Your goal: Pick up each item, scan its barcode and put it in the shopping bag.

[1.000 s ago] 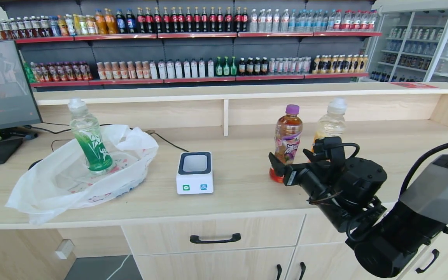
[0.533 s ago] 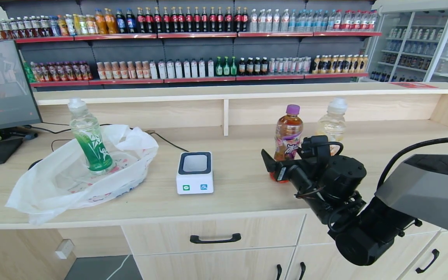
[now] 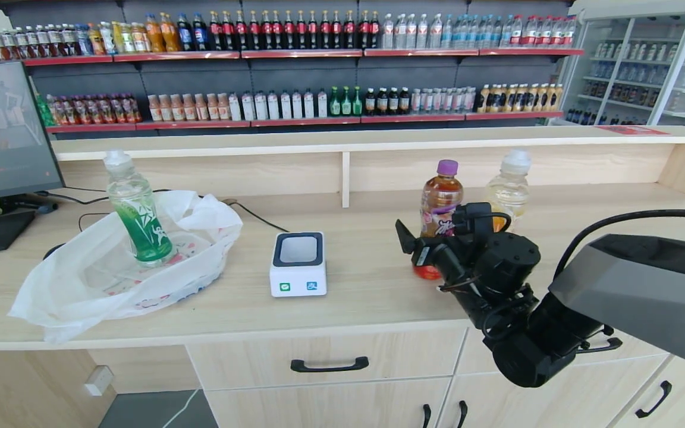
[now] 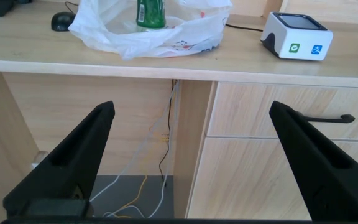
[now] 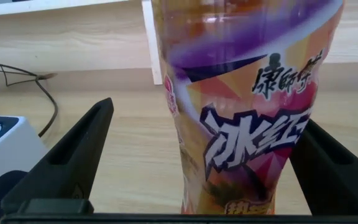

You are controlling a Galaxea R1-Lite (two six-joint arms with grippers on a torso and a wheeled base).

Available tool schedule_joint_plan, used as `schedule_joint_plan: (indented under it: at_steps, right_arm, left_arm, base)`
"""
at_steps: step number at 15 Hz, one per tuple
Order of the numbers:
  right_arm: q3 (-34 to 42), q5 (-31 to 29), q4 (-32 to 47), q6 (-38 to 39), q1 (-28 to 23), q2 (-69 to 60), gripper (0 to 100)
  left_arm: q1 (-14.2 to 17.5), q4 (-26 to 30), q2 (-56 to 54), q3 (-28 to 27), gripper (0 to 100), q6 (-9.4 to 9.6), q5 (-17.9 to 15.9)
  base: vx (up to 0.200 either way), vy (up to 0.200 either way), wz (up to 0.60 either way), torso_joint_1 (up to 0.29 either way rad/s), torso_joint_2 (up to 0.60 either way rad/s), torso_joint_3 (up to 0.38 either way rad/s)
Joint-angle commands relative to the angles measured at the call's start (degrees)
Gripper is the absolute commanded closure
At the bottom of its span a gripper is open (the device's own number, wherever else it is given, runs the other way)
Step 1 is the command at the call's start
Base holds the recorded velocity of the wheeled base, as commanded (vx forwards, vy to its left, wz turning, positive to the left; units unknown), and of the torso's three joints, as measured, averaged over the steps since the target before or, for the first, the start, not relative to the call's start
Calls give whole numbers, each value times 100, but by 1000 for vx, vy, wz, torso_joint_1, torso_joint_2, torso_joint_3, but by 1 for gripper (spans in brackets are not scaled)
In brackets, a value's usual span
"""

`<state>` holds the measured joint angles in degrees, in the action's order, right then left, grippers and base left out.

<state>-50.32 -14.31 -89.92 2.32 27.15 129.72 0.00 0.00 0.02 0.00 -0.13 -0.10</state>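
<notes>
Across the table (image 3: 372,285) things split pretty cleanly: handled stuff toward the left edge, waiting stuff toward the right edge. The biggest thing on it is the white shopping bag (image 3: 81,285), slumped open near the front left corner.

Next in size, the claws. The right claw (image 5: 197,168) is level with the lower half of the purple-cap tea bottle (image 3: 441,199). Its fingers are spread wide with the bottle between them, and the wrist view shows a gap on the left side only, so nothing's clamped yet. The left claw (image 4: 191,155) is spread apart too, holding nothing. It hangs low in front of the table's front edge, facing the cabinet fronts.

Then the bottles. The green-label bottle (image 3: 139,220) stands upright inside the bag, so I'd call that one done. The tea bottle stands upright right of the table's middle, roughly midway between the front and back edges. Just beside it, toward the right edge, is a white-cap bottle (image 3: 509,189) with pale liquid. It's close, but they don't touch.

Smallest is the white barcode scanner (image 3: 298,264), window facing up, near the front edge around the middle, between the bag and the bottles.

My read is that we're at the pick-up step for item two. The next move should be closing squarely on the tea bottle without nudging its neighbour. After that it's a lift and a carry over the scanner with the barcode turned toward the window. I can't tell where the barcode sits on the label.
</notes>
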Motion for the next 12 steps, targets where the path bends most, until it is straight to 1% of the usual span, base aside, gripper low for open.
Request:
schedule_joint_plan:
  at_steps: [1,12]
  right_arm:
    - [-65,-1,-8,-3,-34,115,0]
    - [-65,-1,-8,41,-34,299,0]
  left_arm:
    - [0,0,-2,0,0,-4,1]
    - [0,-44,-2,0,0,13,10]
  base:
    - [0,0,0,0,0,0]
    - [0,0,0,0,0,0]
